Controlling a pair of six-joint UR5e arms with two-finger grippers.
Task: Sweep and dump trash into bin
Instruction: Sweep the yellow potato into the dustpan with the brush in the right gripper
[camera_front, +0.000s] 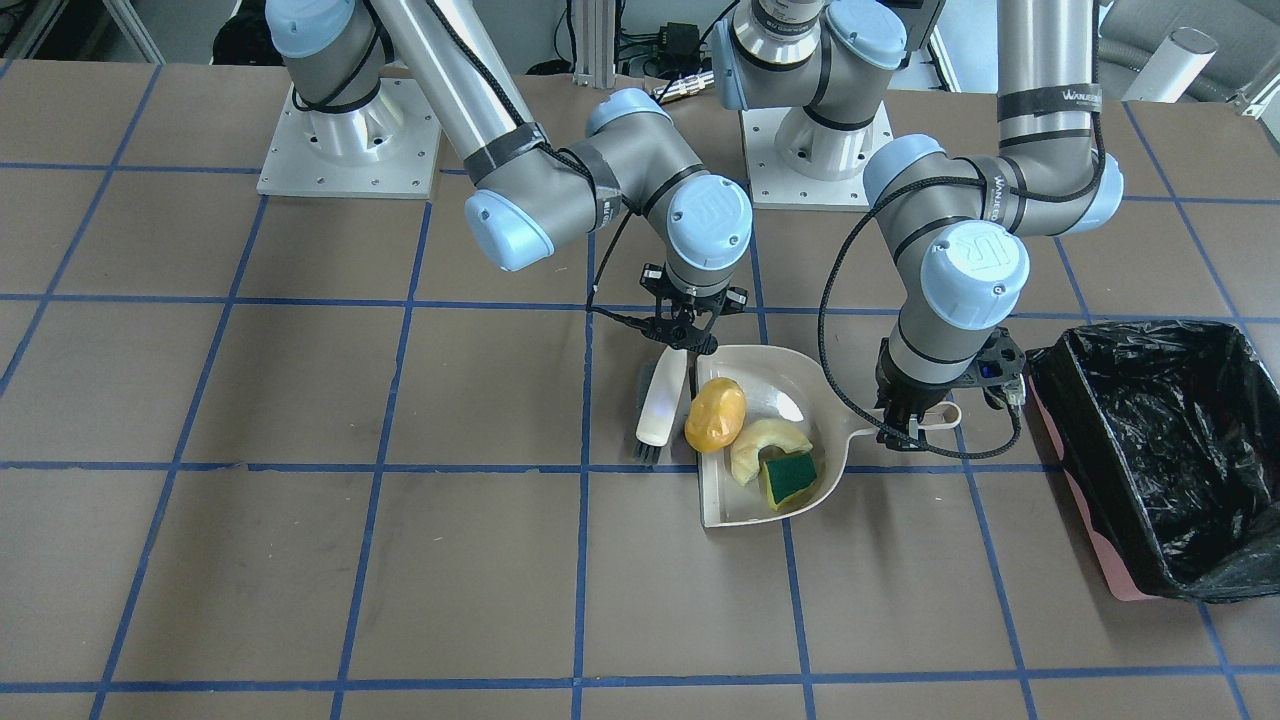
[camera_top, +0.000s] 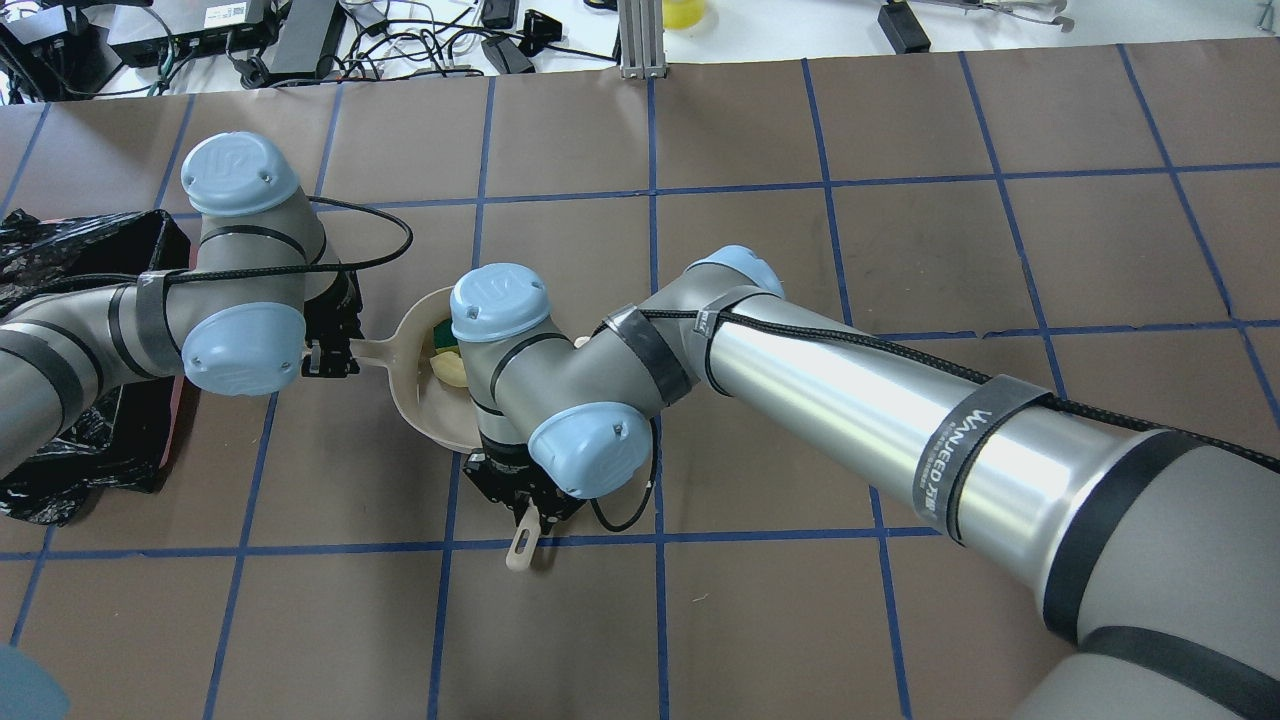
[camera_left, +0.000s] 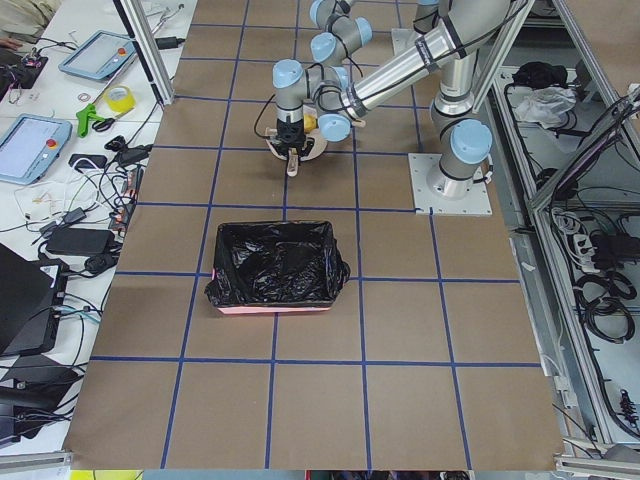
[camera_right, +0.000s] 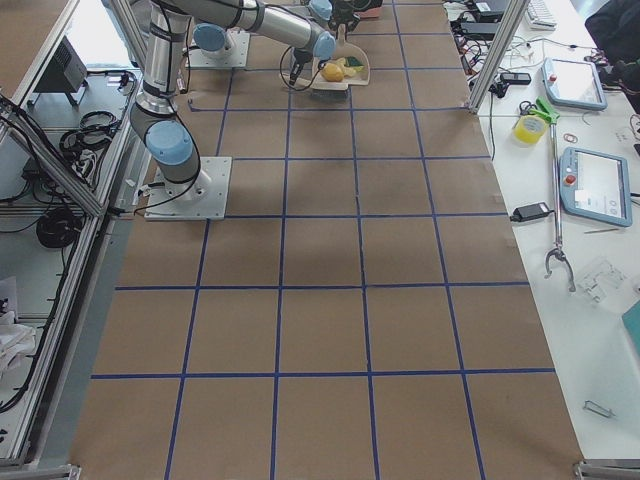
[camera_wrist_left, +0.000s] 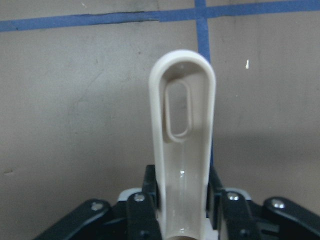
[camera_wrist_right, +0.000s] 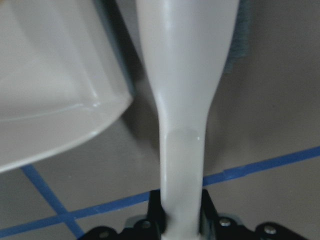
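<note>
Clamping dustpan (camera_front: 775, 390) handle tight in left gripper (camera_front: 905, 428) to keep pan level, pinching brush (camera_front: 662, 400) handle in right gripper (camera_front: 685, 338) just beside pan mouth, probably to fence in trash (camera_front: 765, 442), all three pieces in pan, not yet in bin (camera_front: 1150, 440) nearby on left-arm side.

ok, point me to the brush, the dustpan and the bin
brush (camera_front: 665, 395), front-facing view, on its white handle
dustpan (camera_front: 765, 380), front-facing view, on the bare floor of the pan
bin (camera_front: 1150, 335), front-facing view, on the bag-covered rim nearest the robot
</note>
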